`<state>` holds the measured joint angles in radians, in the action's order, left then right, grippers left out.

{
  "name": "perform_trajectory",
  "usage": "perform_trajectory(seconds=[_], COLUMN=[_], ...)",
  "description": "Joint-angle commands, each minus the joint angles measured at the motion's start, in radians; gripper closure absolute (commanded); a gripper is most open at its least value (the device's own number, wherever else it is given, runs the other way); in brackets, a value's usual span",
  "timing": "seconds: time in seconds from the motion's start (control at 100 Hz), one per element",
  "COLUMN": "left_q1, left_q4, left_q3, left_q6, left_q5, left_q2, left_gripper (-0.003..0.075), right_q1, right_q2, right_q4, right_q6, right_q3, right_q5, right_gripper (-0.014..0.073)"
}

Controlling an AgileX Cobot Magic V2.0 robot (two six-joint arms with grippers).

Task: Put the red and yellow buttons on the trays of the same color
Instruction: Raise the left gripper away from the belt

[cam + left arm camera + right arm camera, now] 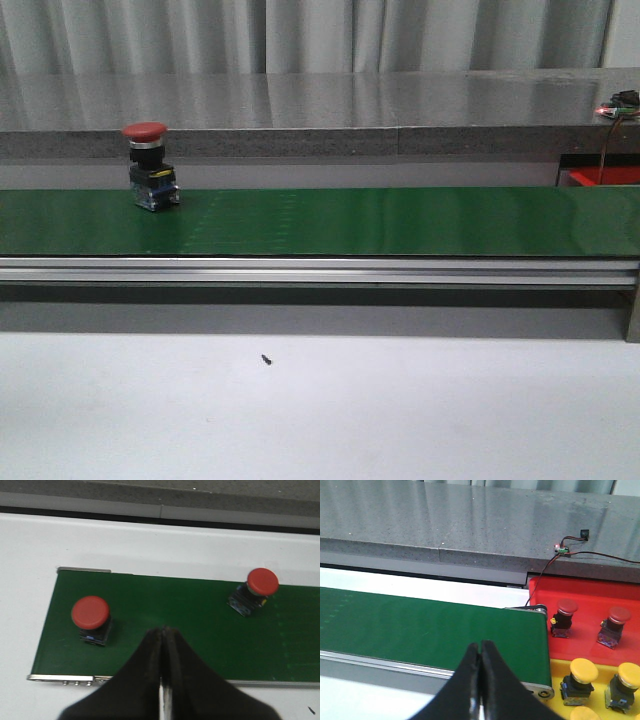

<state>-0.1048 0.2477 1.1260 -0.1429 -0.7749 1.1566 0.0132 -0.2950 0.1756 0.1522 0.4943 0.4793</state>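
While two red buttons (90,612) wait on the green belt (400,220), I hold both grippers (164,630) closed and empty, several buttons already sorted onto the red tray (590,595) and yellow tray (557,672).

The conveyor belt (400,222) looks like smooth green rubber with a faint sheen, edged by a brushed metal rail (320,270). Beyond the left gripper's (164,632) matt black fingertips, two red buttons (90,612) (263,581) have smooth, satiny plastic caps. Beside the right gripper (481,647), the red tray (590,595) and yellow tray (555,672) are glossy plastic. The counter (470,525) is speckled, polished stone.
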Motion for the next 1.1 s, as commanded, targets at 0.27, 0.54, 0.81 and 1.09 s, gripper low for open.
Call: perform_trajectory(seconds=[0.27,0.54,0.81,1.09], left_q1=[0.111,0.111,0.111,0.111], left_q4=[0.037,0.039,0.039,0.037], left_q3=[-0.156,-0.306,-0.459,-0.500], left_q6=[-0.004,-0.004,-0.004,-0.004], left_q5=[0.118,0.161,0.231,0.232], left_q2=[-0.185,-0.366,-0.538,-0.600], left_gripper=[0.0740,0.0740,0.0740,0.0740], right_q1=[0.000,0.000,0.000,0.039], right_q2=[-0.012,-0.060,-0.157,-0.312], right_q4=[0.005,0.006,0.006,0.006], right_q6=[0.003,0.003,0.004,0.012], right_q3=[0.025,0.028,0.078,0.217], right_q5=[-0.071,-0.034,-0.017,0.041], right_gripper=[0.0662,0.0662,0.0662,0.0662])
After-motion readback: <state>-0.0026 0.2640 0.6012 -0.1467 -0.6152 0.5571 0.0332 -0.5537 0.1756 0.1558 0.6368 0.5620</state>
